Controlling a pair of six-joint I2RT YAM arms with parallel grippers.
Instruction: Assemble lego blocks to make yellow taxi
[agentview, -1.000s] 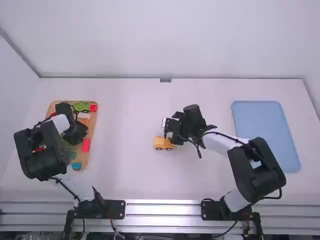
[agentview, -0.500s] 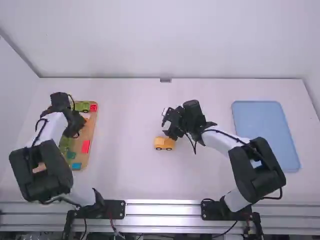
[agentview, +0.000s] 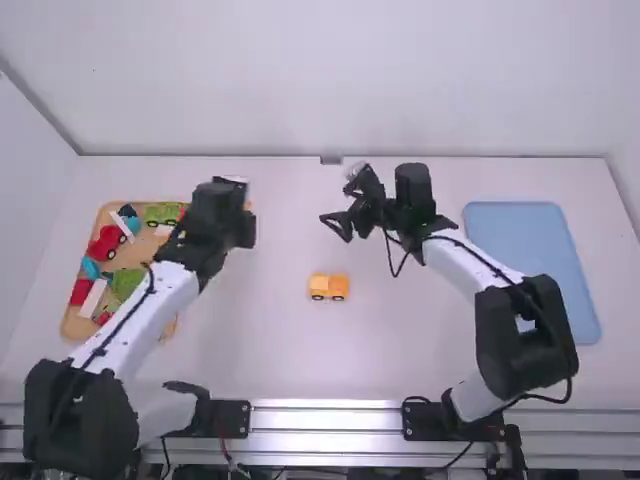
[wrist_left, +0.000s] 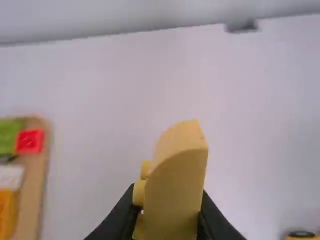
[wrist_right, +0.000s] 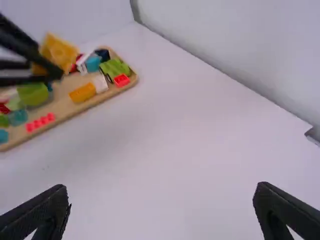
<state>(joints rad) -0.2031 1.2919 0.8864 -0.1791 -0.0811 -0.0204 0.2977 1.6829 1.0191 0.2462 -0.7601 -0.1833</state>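
Here, left pincer (agentview: 243, 208) grips yellow block (wrist_left: 175, 185); tray edge (wrist_left: 39, 175) lies near.

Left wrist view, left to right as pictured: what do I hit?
Green block → red block → tray's right rim → yellow block in left gripper → yellow car, cut off at the bottom right corner.

We see a yellow car (agentview: 328, 288) upright on its wheels near the high view's centre, and a curved, studded yellow block (wrist_left: 175, 185) held aloft, lower centre in the left wrist view.
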